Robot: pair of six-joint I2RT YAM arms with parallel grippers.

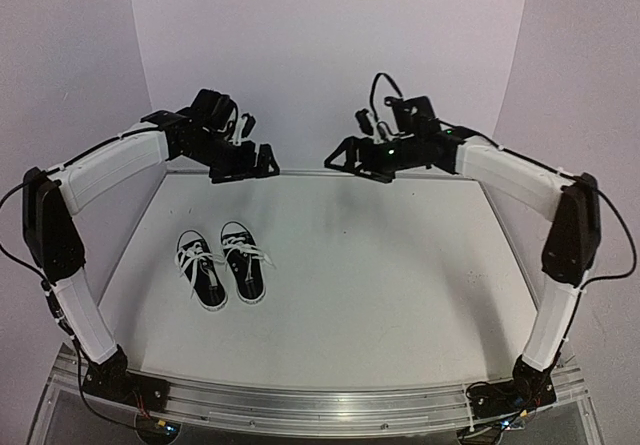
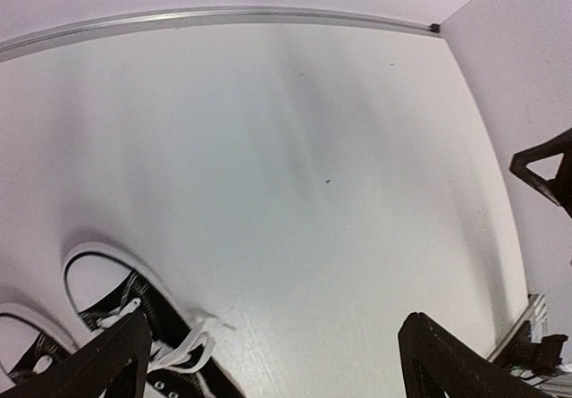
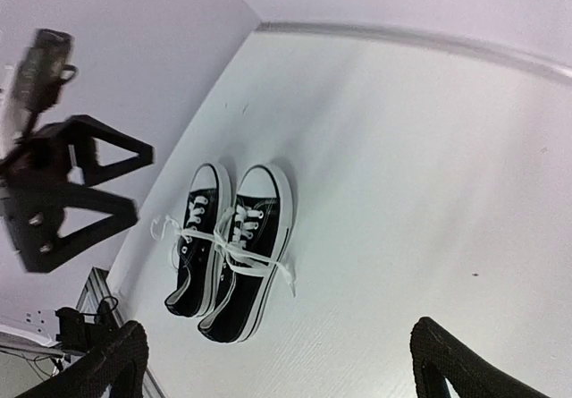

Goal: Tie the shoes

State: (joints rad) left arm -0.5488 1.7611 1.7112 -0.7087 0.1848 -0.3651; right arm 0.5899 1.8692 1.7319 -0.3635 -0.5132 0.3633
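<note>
Hovering well clear of the black sneakers [image 1: 222, 265], left gripper [image 1: 243, 162] and right gripper [image 1: 352, 155] stand wide open, empty; a misjudged descent could snag the splayed white laces [image 3: 234, 248] and drag the pair.

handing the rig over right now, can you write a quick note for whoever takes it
Left end effector: open, empty, raised over the far left of the table.
Right end effector: open, empty, raised over the far side, right of centre.
Shoes: side by side on the left of the table, toes toward the far edge, nothing touching them.
Done: unclear. The laces lie splayed across both shoes, and I cannot tell whether any knot holds.
Left: check both knots up close and tie whichever is loose.
</note>
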